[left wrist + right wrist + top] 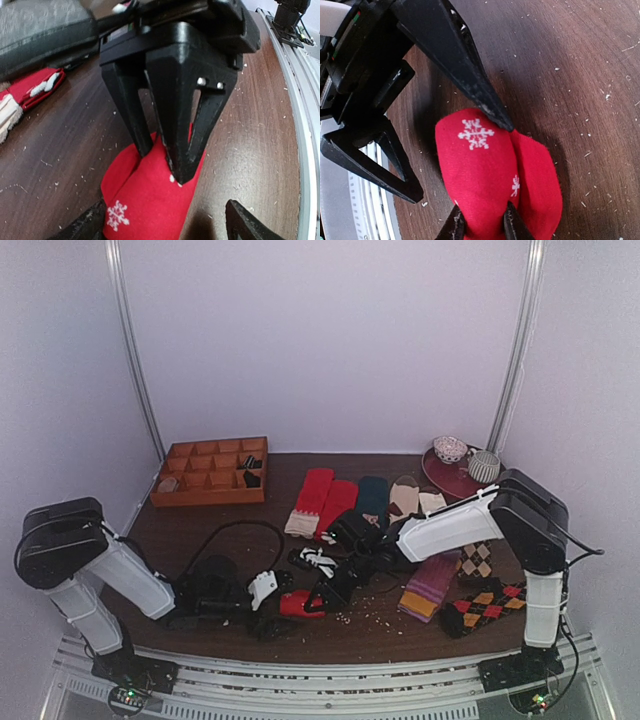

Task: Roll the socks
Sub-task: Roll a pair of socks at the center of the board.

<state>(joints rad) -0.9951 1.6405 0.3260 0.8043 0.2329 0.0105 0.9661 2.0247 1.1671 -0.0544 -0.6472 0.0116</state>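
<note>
Over the table [170,530] both tools sit low and close together; the left gripper [167,225] stands wide, the socks [480,170] lying between its fingers as a small red bundle; the right gripper [484,225] is narrow, nipping a fold of that bundle at its tips; best, I judge, to hold this pinch firm and bring the left jaws in squarely on the roll's sides, lest it spring loose.

Top external: mounted high behind the near edge of the table [400,630], angled downward; the whole top is taken in from afar. Left wrist: held low, very close, aimed forward. Right wrist: held very close, aimed downward. Shared by all three: the socks [298,604].
</note>
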